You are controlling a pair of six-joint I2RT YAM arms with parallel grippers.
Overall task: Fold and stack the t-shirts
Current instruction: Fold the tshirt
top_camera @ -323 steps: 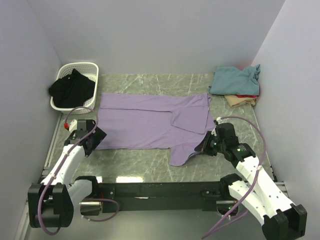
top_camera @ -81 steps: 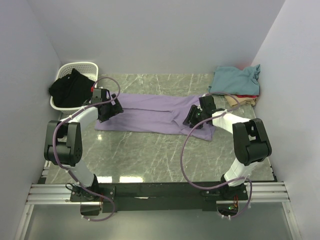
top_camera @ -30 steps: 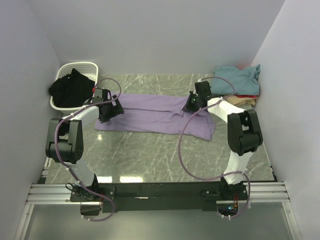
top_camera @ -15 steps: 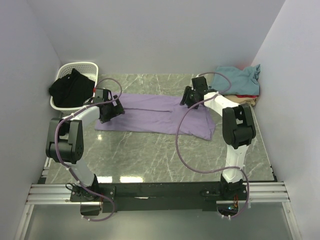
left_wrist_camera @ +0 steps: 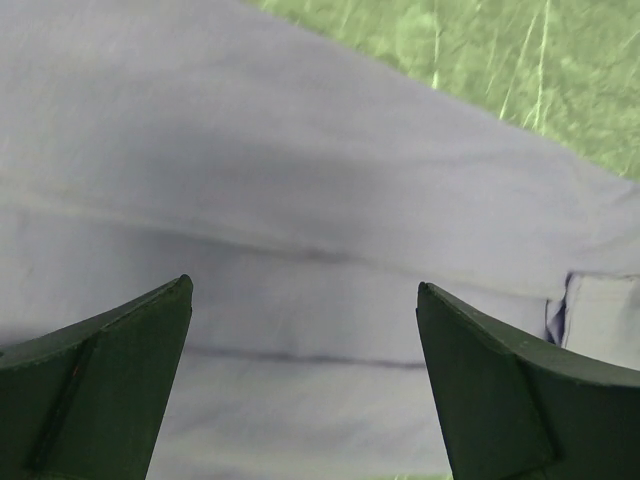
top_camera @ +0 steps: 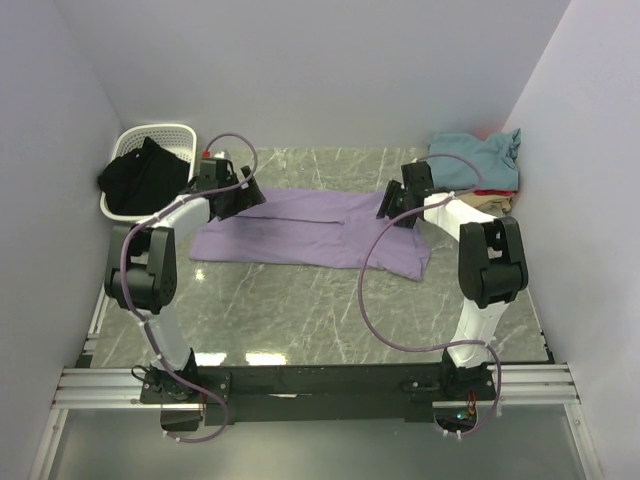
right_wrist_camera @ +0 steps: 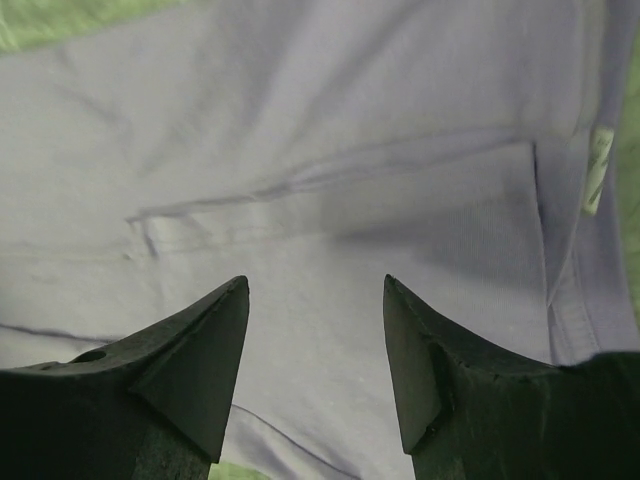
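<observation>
One large lavender soft-fabric t-shirt (top_camera: 310, 230), folded lengthwise, mid-table | left gripper (top_camera: 245, 194) over its far-left edge, jaws spread, empty | right gripper (top_camera: 392, 209) over its far-right edge, jaws parted, empty | risk: dragging fingertips may pull the loose fold open.

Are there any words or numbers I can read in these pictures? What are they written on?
No text can be read anywhere in these pictures.
Small pale tag on the lavender t-shirt: too blurred to tell if anything is printed on it.
White basket: no words, numbers or signs show.
Teal t-shirt on top of the pile at the far right: plain, no print shows.
</observation>
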